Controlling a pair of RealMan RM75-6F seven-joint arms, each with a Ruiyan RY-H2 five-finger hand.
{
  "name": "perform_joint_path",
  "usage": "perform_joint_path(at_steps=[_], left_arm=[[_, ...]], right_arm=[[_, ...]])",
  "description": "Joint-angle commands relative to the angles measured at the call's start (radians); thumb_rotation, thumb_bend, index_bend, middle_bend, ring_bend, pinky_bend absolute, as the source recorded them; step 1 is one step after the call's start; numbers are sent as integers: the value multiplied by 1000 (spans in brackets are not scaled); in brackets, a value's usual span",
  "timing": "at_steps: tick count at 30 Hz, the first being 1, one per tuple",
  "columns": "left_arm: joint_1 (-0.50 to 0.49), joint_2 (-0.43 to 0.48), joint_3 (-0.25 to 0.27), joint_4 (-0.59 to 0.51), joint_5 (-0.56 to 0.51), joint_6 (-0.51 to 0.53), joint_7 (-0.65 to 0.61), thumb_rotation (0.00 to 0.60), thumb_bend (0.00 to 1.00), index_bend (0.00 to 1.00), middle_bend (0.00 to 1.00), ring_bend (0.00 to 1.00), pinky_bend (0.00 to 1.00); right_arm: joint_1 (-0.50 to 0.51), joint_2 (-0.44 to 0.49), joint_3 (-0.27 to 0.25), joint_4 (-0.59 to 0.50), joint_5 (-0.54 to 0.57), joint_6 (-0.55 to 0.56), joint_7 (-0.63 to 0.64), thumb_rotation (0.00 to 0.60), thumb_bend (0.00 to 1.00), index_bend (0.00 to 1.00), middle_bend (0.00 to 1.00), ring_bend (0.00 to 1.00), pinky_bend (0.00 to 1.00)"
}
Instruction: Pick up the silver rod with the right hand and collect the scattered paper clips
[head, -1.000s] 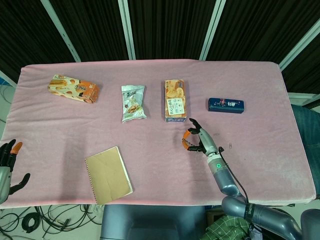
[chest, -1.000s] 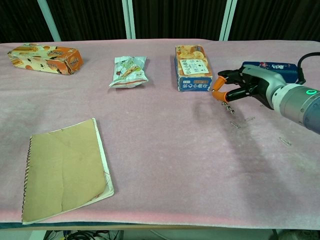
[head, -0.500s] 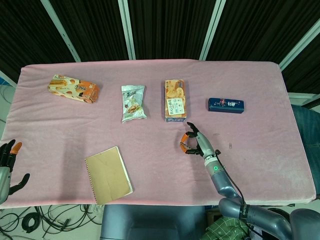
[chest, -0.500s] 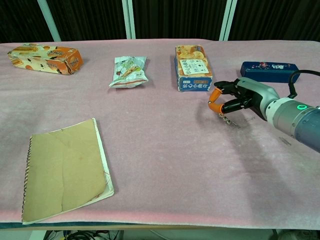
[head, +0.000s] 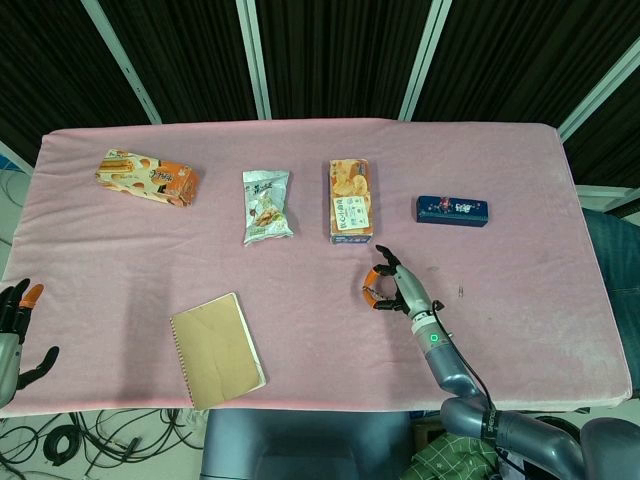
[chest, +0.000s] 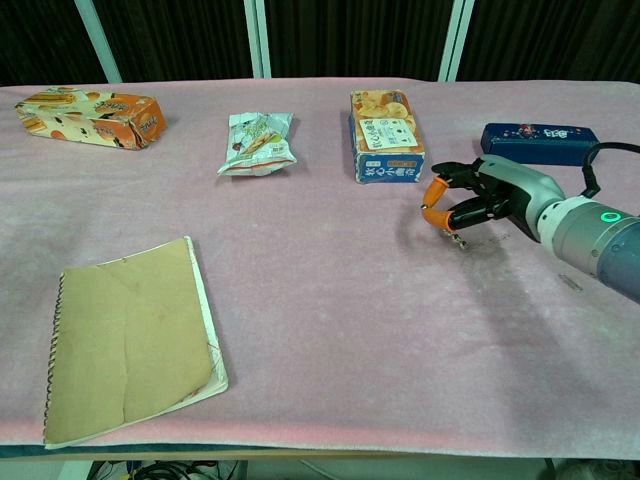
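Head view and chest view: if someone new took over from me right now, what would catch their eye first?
First the right hand, low over the pink table in front of the orange snack box, fingers curled around a small metal piece that dangles clips. Then the back row: another orange snack box far left, a snack bag, and a dark blue case. A brown notebook lies at the near edge.

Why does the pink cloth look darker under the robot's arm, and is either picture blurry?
Chest view: the right hand and its forearm cast a soft shadow on the pink cloth, so the light comes from above; the paper clips hanging below the fingers are too small to make out sharply. Head view: evenly lit, no glare, and the blue box is sharp.
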Motion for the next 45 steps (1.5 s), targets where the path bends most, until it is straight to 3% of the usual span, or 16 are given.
perform_joint_path(at_steps=[1,26,45], left_arm=[[0,0,0,0,0,1,1,600,275,12,0,0,0],[1,-1,-2,1,-2,3,3,600,275,11,0,0,0],[1,-4,-3,2,-5,2,9,600,276,12,0,0,0]], right_arm=[[-1,2,-1,3,-1,-1,3,600,383,604,0,32,210],[-9,71,25,20,25,-13,25,600,383,604,0,32,210],[-8,38,10,94,17,-34,65,600,383,604,0,32,209]])
